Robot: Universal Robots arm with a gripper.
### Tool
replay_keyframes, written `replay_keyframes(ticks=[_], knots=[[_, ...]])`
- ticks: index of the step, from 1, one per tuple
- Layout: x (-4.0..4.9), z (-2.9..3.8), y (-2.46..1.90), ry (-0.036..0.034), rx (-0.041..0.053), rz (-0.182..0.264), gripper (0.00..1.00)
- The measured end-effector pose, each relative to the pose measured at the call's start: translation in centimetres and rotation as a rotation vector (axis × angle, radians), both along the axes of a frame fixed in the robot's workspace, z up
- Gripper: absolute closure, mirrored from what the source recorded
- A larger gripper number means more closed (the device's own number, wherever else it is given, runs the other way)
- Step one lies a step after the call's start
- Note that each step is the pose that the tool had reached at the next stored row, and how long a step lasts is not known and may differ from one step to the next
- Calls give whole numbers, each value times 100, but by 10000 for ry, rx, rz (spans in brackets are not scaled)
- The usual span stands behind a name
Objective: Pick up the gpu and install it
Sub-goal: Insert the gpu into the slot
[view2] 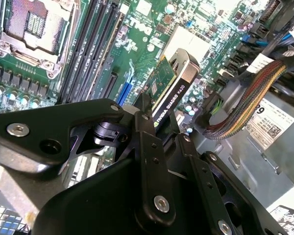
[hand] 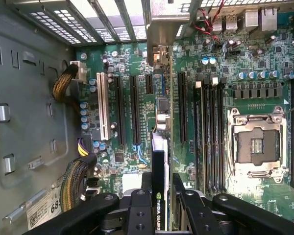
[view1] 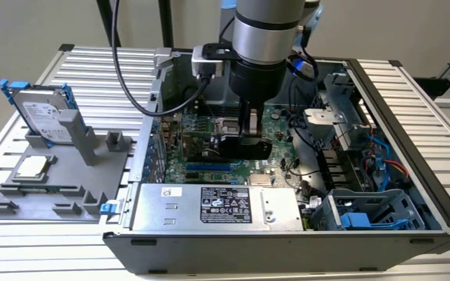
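Gripper (view1: 245,143) down inside the open computer case (view1: 412,234), clamped on the gpu (view1: 248,146), holding it edge-on just above the motherboard (view1: 276,126). In the second wrist view, black fingers (view2: 154,161) pinched on both faces of the gpu (view2: 169,88), green board on one side, black cooler on the other, card sticking out past the fingertips toward the board. In the first wrist view, gpu (hand: 159,166) seen from its thin edge, lined up lengthwise with the row of expansion slots (hand: 134,110), sitting between two black slots; cannot tell whether the card edge touches a slot or hangs just over it. Gripper (hand: 159,213) fingers flank the card on both sides. Empty CPU socket (hand: 257,142) and memory slots (hand: 213,137) beside the card's line, well clear of it. Braided cable bundle (hand: 73,181) along the case wall, apart from the card. In the exterior view, power supply (view1: 217,208) in the near part of the case, blue drive cage (view1: 374,213) at the exterior view's right. On the table to the exterior view's left, grey fixture tray (view1: 53,193) with a silver hard drive (view1: 41,117) on blue rails standing upright in it and a CPU chip (view1: 36,167) lying flat nearby. Black cable (view1: 131,76) looping from above down to the arm's wrist.
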State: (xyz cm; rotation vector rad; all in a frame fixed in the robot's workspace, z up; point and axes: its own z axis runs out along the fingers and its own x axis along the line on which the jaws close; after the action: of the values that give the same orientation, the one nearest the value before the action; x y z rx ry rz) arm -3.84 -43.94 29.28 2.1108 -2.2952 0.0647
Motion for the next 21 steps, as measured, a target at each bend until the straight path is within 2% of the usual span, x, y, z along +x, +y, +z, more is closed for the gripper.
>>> replay_keyframes(ticks=[8,21], knots=[[0,-22,-1,-2,-4,1,100],[-91,-149,-10,-4,-3,118,100]])
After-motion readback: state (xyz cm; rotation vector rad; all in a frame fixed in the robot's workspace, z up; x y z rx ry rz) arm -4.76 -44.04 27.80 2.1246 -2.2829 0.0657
